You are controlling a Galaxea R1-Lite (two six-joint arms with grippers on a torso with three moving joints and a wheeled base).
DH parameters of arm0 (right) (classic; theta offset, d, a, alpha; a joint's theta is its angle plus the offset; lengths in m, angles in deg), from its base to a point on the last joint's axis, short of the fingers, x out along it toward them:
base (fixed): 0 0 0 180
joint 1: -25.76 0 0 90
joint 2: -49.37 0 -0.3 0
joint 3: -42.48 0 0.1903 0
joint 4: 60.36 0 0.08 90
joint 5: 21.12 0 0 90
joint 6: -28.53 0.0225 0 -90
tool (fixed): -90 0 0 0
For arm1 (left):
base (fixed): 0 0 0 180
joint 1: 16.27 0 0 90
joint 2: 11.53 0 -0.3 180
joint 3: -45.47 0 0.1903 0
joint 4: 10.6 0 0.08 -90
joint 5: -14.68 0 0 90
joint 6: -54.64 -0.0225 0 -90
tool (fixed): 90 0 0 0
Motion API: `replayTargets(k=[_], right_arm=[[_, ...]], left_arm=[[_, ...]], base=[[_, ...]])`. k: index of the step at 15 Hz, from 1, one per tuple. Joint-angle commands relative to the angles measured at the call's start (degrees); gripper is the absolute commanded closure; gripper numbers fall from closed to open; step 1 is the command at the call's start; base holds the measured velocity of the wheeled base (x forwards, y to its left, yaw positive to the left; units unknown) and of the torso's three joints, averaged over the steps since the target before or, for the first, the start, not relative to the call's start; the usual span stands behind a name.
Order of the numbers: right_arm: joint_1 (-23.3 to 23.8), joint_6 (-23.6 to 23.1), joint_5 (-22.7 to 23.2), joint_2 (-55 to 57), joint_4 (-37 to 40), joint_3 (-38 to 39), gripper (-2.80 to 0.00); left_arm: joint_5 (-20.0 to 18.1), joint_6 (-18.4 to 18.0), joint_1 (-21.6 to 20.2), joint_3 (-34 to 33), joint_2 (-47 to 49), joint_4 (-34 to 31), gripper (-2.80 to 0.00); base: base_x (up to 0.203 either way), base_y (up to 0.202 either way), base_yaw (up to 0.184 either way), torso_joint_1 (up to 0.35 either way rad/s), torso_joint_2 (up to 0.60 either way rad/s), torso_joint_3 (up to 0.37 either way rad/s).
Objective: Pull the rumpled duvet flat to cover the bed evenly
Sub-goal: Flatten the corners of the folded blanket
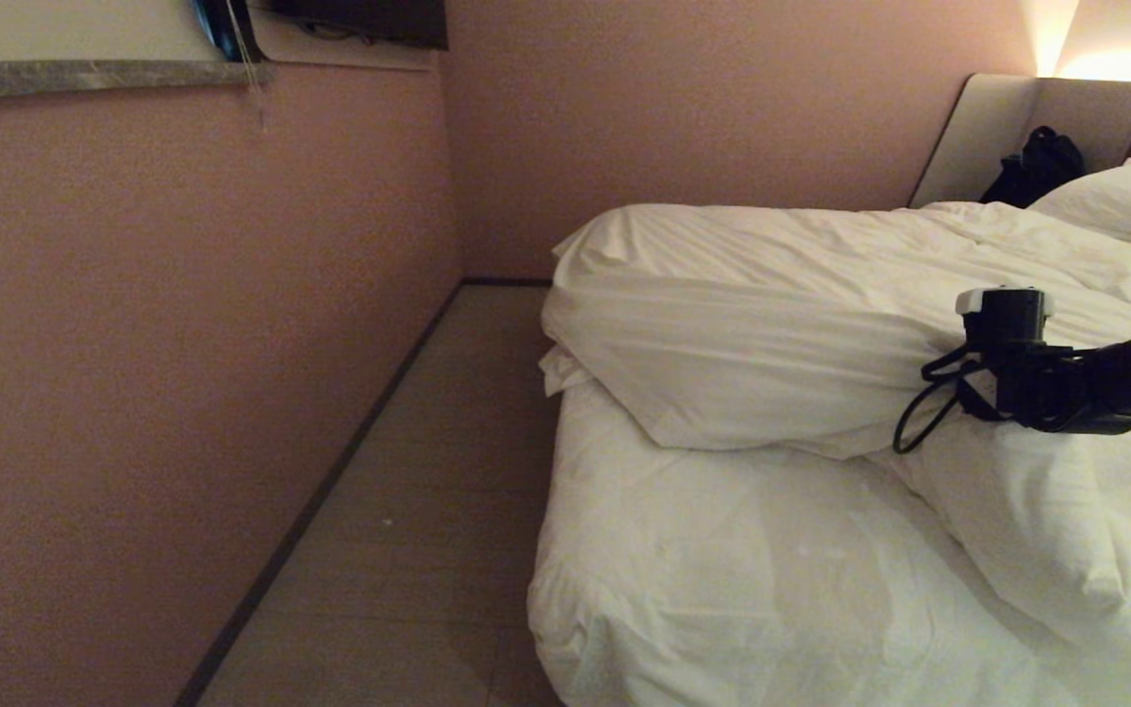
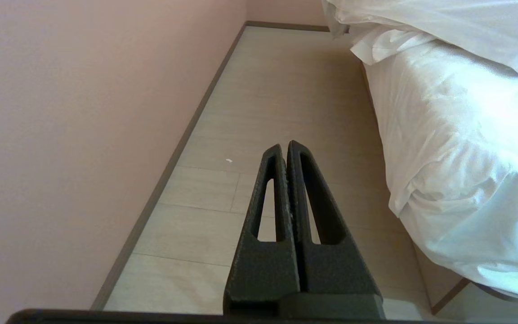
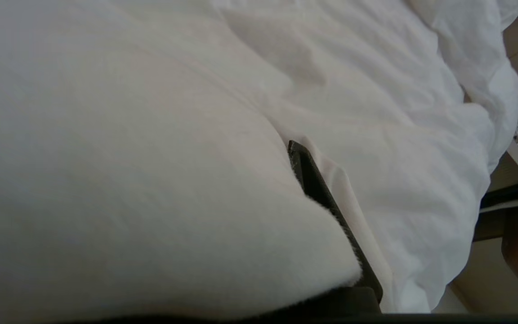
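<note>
Nearest to me, my left end effector (image 2: 286,150) is parked low beside the bed (image 1: 723,589), over the pale plank floor (image 1: 428,491) of the narrow aisle. Its two dark fingers (image 2: 268,198) are pressed together and they carry nothing. The pink wall (image 1: 183,344) runs along the left of this aisle, with a dark skirting strip at its foot.

On the near part of the bed I see the white fitted sheet (image 1: 723,570) uncovered, wrinkled at the near left corner of the mattress. Just beyond it lies the duvet (image 1: 772,324), bunched in a thick roll across the middle of the bed. Its left end hangs a little over the left edge of the mattress, and one lobe falls toward me on the right side.

My right end effector (image 3: 306,173) comes in from the right and is at the near edge of this roll. In the right wrist view only one dark finger (image 3: 331,211) shows, with white fabric bulging over it and lying against its other side; the end effector is clenched on a fold of the duvet.

Farther away, at the right, a white pillow (image 1: 1125,201) rests against the padded headboard (image 1: 988,128), and a black bag (image 1: 1037,167) lies beside it. A lamp glow (image 1: 1115,49) is above the headboard.
</note>
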Motion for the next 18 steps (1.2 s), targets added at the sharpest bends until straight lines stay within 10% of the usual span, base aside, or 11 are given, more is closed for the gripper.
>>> replayTargets(k=[1, 4, 5, 9, 18], right_arm=[[0.1, 0.1, 0.1, 1.1, 0.0, 0.1, 0.00], [-0.2, 0.2, 1.6, 1.1, 0.1, 1.5, 0.00], [-0.3, 0.3, 3.0, 1.1, 0.1, 2.0, -2.80], [-0.6, 1.3, 6.6, -0.1, 0.4, 2.4, -2.80], [-14.0, 13.1, 35.5, -21.5, 24.5, 5.6, -2.80]], left_arm=[[0.0, 0.0, 0.0, 0.0, 0.0, 0.0, 0.00], [0.0, 0.0, 0.0, 0.0, 0.0, 0.0, 0.00], [0.0, 0.0, 0.0, 0.0, 0.0, 0.0, 0.00], [0.0, 0.1, 0.0, 0.0, 0.0, 0.0, 0.00], [0.0, 0.0, 0.0, 0.0, 0.0, 0.0, 0.00]], base=[[0.000, 0.000, 0.000, 0.000, 0.00, 0.000], [0.000, 0.000, 0.000, 0.000, 0.00, 0.000], [0.000, 0.000, 0.000, 0.000, 0.00, 0.000], [0.000, 0.000, 0.000, 0.000, 0.00, 0.000], [0.000, 0.000, 0.000, 0.000, 0.00, 0.000]])
